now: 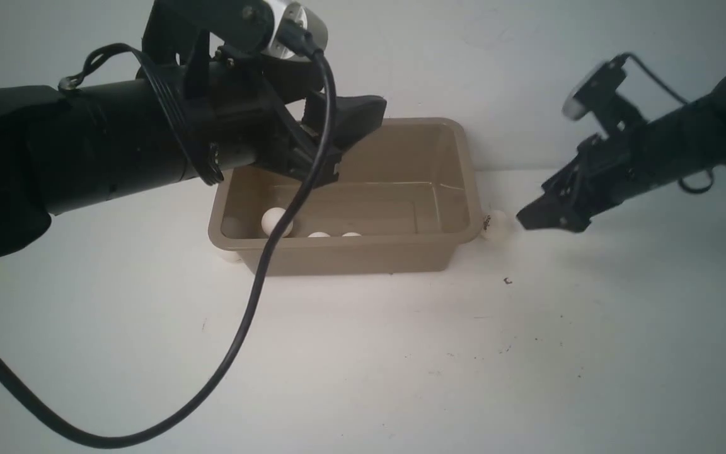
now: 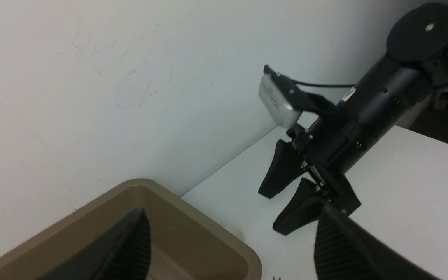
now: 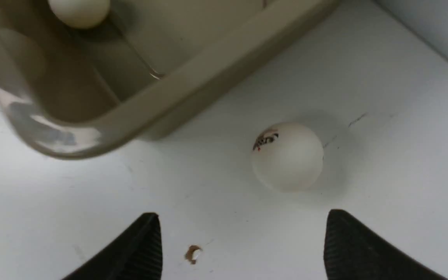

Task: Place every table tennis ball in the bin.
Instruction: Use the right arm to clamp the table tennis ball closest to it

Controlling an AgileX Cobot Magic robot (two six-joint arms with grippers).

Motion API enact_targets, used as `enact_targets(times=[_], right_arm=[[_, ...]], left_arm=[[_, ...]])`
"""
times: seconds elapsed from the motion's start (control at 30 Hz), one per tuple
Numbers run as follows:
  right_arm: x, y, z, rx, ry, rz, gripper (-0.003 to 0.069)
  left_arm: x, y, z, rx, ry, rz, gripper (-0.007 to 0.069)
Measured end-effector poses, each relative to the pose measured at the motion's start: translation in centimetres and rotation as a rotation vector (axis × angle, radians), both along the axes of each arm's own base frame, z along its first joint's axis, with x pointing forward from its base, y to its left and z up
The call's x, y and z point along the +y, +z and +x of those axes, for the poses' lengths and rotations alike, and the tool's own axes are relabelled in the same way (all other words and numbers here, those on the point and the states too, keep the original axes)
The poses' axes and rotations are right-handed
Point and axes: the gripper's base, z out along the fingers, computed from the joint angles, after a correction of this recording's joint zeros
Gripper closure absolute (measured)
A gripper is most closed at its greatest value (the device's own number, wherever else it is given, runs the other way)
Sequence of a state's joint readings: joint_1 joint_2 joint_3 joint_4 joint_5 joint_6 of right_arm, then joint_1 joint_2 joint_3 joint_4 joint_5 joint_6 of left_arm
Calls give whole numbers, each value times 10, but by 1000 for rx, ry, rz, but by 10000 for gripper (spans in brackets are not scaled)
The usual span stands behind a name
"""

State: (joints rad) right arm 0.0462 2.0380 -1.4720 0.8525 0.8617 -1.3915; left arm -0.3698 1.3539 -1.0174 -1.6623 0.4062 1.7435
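Nearest, the left arm (image 1: 86, 145) trails a looping cable (image 1: 237, 340). The left gripper (image 1: 351, 142) hangs over the bin (image 1: 413, 240), jaws spread and empty. Three balls (image 1: 273, 221) lie inside, and a fourth ball (image 1: 230, 256) sits on the table (image 1: 401, 353) at its left corner. The right gripper (image 3: 243, 233), jaws parted and empty, points at a marked ball (image 3: 287, 157) lying just beside the bin's right corner.

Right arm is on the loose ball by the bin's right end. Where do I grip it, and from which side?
Pinch the ball across its widest middle, coming from the side away from the bin. It is round, sits free on the table just off the rim, and the open right gripper faces it there.
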Motion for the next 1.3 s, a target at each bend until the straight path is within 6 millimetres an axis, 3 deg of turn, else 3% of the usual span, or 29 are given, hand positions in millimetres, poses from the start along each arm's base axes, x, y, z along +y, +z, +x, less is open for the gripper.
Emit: enact_targets(times=[0.13,0.47,0.6,0.83,0.97,1.17,1.3], right_arm=[[6,-19,7,-10,-20,-23,155],[30,-40,16,-91,-24,-53,155],[29,-53,21,-103,-56,-77,155],[26,-51,28,-156,-122,-82,161],[26,-50,29,-164,-143,-69,222],[27,-49,29,-174,-123,-58,398],[28,-49,29,-180,-110,-56,469]], left_arm=[[0,0,0,0,-2,-1,111],[0,0,0,0,-4,-1,111],[0,0,0,0,-6,-2,111],[-2,0,-2,0,-28,-8,111],[-2,1,-2,0,-34,-9,111],[-2,1,-2,0,-36,-10,111],[-2,1,-2,0,-36,-10,111]])
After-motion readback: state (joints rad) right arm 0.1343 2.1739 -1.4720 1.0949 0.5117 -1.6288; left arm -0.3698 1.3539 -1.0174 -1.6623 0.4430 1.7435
